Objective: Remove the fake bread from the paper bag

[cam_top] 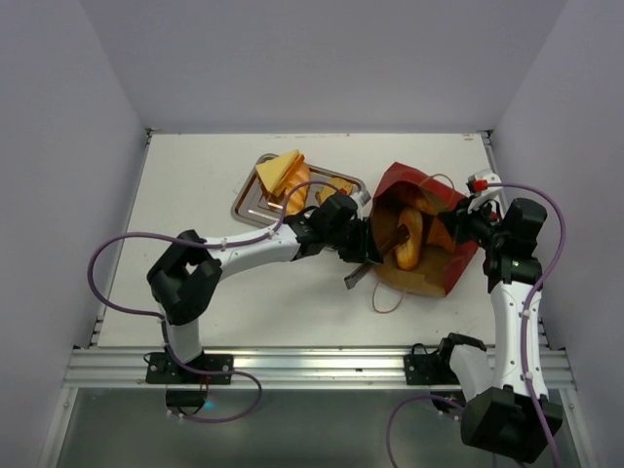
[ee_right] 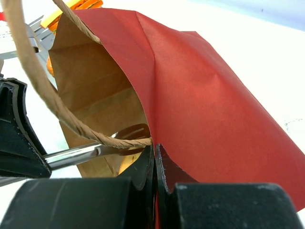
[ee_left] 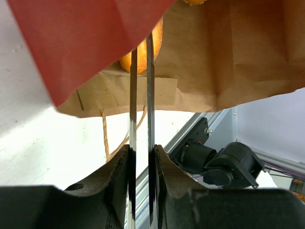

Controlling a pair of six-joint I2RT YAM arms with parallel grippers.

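left gripper narrow, squeezing metal tongs whose tips reach a bread loaf inside the paper bag, arm stretched across the surface; right gripper pinched tight on the bag's red rim, arm alongside

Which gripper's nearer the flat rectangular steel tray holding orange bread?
Left. Left gripper sits beside the right end of the flat steel tray; right gripper pinches the dark-red paper bag on its far side.

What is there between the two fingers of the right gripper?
The red edge of the paper bag is pinched between the fingers of the right gripper, which are shut on it. The right wrist view shows this.
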